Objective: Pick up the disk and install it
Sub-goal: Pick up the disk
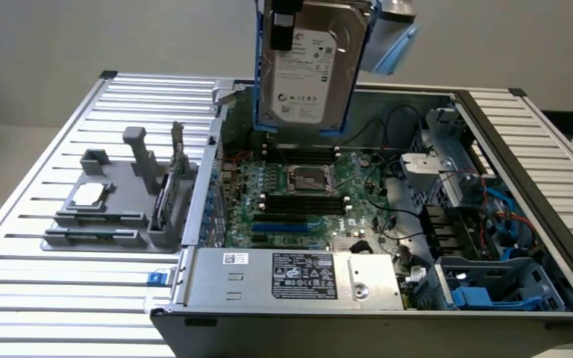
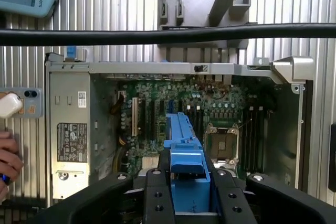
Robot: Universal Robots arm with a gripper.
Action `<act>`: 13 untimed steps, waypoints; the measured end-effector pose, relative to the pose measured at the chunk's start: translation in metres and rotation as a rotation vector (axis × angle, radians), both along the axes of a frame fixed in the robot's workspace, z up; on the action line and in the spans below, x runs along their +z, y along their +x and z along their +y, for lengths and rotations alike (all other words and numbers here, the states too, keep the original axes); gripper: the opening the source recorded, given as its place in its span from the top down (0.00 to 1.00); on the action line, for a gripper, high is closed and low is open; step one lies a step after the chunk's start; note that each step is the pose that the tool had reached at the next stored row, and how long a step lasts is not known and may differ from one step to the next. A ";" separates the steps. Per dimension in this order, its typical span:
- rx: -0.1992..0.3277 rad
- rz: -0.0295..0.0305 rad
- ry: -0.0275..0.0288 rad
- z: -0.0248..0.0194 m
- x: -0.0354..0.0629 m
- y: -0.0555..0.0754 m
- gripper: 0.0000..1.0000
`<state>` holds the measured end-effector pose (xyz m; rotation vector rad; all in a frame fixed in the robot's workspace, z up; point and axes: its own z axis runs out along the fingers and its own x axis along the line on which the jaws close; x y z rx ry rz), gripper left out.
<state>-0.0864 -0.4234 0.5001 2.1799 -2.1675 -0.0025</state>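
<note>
The disk (image 1: 307,67), a silver-grey hard drive with a white label in a thin blue carrier, hangs upright high above the open computer case (image 1: 525,160). My gripper (image 1: 321,7) is shut on its top edge. In the wrist view the carrier's blue edge (image 2: 181,145) sits between my two black fingers (image 2: 157,195), and my gripper (image 2: 190,192) looks down on the green motherboard (image 2: 220,108). The disk is well clear of the case and touches nothing below.
A long grey metal box with a small white sticker and a large black label fills the case's near side. Blue drive cages (image 1: 495,287) sit at the exterior view's right. A grey fixture (image 1: 117,201) holds a small square chip (image 1: 87,195). A person's hand (image 2: 8,161) is beside the case. A black cable (image 2: 168,35) crosses above.
</note>
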 end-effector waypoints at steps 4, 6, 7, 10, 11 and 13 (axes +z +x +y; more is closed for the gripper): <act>0.000 0.0056 -0.0001 -0.0073 0.0001 0.014 0.67; 0.000 0.0088 0.0001 -0.0104 0.0000 0.020 0.67; 0.000 0.0107 0.0001 -0.0119 0.0001 0.024 0.67; 0.000 0.0165 0.0005 -0.0164 0.0000 0.033 0.67; 0.000 0.0194 0.0007 -0.0180 0.0000 0.036 0.67; 0.000 0.0260 0.0016 -0.0214 0.0001 0.040 0.67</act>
